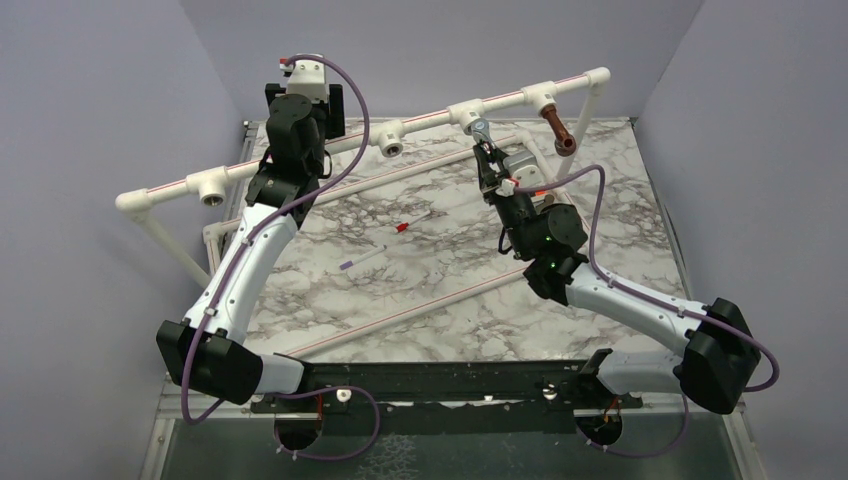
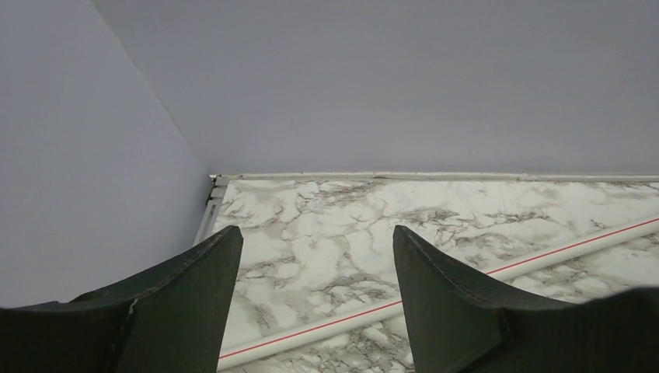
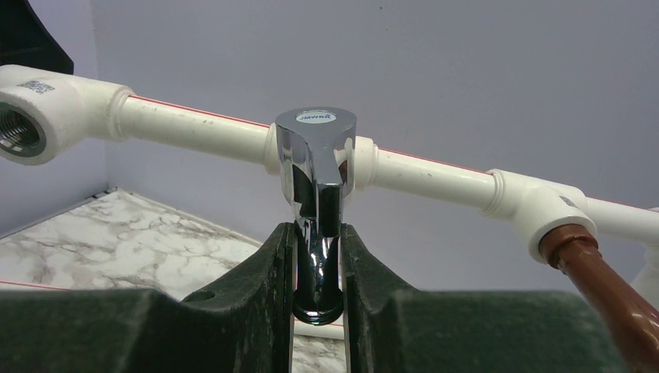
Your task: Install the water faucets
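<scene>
The chrome faucet (image 3: 316,167) sits at a white tee on the raised white pipe (image 3: 194,130); it also shows in the top view (image 1: 479,129). My right gripper (image 3: 318,233) is shut on its spout; in the top view the gripper (image 1: 488,152) is just below the pipe. The reddish-brown faucet (image 1: 558,131) hangs from the tee further right and also shows in the right wrist view (image 3: 602,281). My left gripper (image 2: 317,237) is open and empty, held high at the back left above the marble table (image 2: 342,225), near the pipe (image 1: 300,160).
Two open tee sockets (image 1: 391,146) (image 1: 212,195) face forward on the pipe frame. A lower red-striped pipe (image 2: 466,284) lies on the table. Two thin sticks, red-tipped (image 1: 403,228) and purple-tipped (image 1: 346,265), lie mid-table. Grey walls close in at back and sides.
</scene>
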Tool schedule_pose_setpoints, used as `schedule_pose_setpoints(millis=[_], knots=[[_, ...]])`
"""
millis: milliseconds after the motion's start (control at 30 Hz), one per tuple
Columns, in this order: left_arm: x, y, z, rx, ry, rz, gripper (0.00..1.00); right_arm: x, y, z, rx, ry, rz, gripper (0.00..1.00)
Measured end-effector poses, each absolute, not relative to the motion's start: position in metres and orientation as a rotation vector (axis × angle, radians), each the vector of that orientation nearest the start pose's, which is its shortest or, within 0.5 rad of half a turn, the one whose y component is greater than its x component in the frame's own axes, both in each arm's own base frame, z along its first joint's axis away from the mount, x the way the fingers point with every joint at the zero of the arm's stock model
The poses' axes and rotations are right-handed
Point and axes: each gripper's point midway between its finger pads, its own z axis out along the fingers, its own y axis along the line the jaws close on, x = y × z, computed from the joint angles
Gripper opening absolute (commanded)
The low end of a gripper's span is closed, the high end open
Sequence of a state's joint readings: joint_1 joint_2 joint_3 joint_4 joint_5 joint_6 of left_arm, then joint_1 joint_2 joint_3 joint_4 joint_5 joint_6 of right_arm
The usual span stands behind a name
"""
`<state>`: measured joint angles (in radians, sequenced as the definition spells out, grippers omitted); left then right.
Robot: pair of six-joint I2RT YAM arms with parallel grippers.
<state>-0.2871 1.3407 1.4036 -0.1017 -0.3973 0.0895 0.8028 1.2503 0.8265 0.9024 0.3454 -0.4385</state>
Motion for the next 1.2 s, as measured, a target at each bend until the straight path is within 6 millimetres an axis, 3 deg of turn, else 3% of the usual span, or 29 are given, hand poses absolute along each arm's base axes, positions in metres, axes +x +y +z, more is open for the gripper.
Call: schedule_pose_setpoints(millis=[767, 1200], knots=[[0.4374, -0.0518, 0.3952, -0.011, 1.608, 0.157, 0.73, 0.3448, 0.2463, 0.3882, -0.364, 1.060, 0.141, 0.00], [0.4380, -0.0495, 0.3957, -0.025, 1.605, 0.152, 0.73, 0.3480, 0.2473, 0.3878, -0.204, 1.084, 0.283, 0.01]])
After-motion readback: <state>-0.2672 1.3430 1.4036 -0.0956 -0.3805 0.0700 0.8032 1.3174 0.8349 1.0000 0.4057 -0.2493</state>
